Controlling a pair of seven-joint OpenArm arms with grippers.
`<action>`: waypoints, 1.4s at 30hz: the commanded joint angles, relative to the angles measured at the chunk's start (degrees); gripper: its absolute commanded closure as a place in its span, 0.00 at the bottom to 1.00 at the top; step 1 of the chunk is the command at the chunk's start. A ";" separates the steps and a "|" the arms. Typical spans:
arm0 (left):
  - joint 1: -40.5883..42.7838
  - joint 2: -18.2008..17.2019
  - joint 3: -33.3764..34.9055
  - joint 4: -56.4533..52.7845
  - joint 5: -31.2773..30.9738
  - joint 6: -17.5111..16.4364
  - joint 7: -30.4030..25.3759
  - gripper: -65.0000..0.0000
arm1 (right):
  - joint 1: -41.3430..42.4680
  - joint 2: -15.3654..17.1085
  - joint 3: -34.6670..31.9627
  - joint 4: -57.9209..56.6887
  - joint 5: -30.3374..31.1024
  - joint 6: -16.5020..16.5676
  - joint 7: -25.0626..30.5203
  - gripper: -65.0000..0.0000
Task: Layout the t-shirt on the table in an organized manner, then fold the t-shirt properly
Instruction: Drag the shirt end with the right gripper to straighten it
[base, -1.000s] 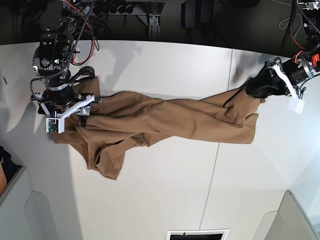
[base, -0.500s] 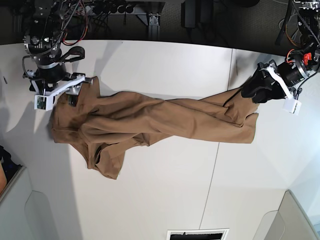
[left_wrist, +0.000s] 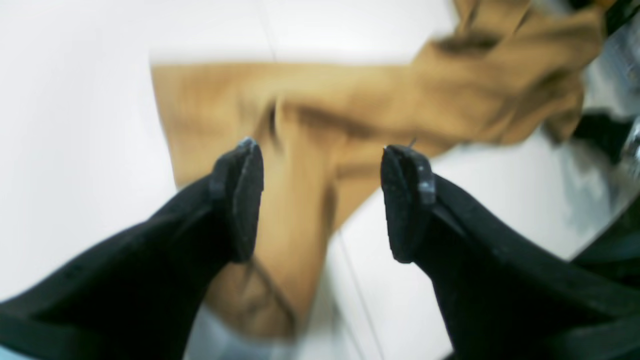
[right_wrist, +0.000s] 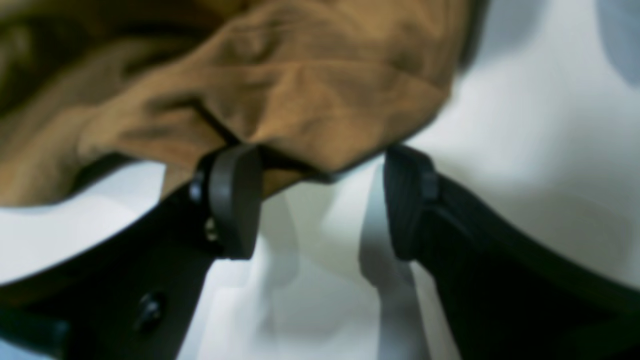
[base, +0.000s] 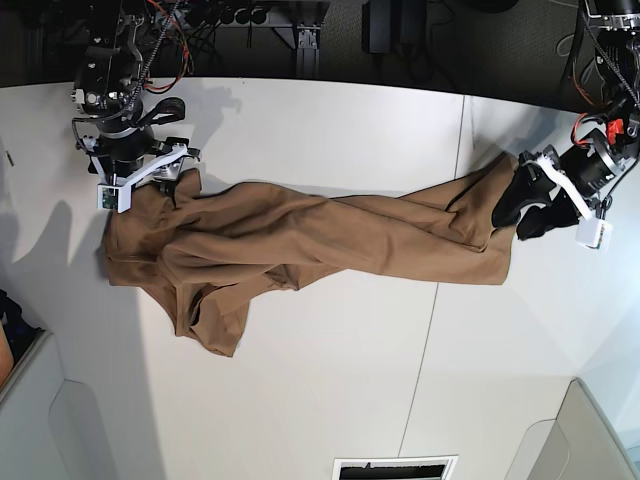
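From the left wrist, the left gripper (left_wrist: 322, 200) is hanging open above the t-shirt (left_wrist: 320, 130). From the right wrist, the right gripper (right_wrist: 322, 200) is gaping, empty, at a bunched edge. Overhead, the t-shirt is lying twisted lengthwise across the table (base: 330, 400), awaiting spreading.

The t-shirt (base: 300, 240) is plain tan-brown all over, no print. The table (base: 330, 370) is white with a thin dark seam, and both grippers' fingers (left_wrist: 240, 200) are matte black.
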 joint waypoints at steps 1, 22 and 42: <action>-1.07 -0.96 -0.48 0.85 -1.14 -0.69 -1.14 0.39 | -0.07 -0.15 -0.04 0.31 0.44 0.37 -1.09 0.49; -4.87 -1.14 3.91 0.85 -0.74 -0.69 0.33 0.39 | 4.04 -0.15 -0.04 27.82 1.09 4.09 -0.83 1.00; -4.83 -1.44 3.91 0.85 2.25 -0.69 0.46 0.39 | 45.64 0.20 -0.02 -12.66 -2.54 7.41 -10.80 0.40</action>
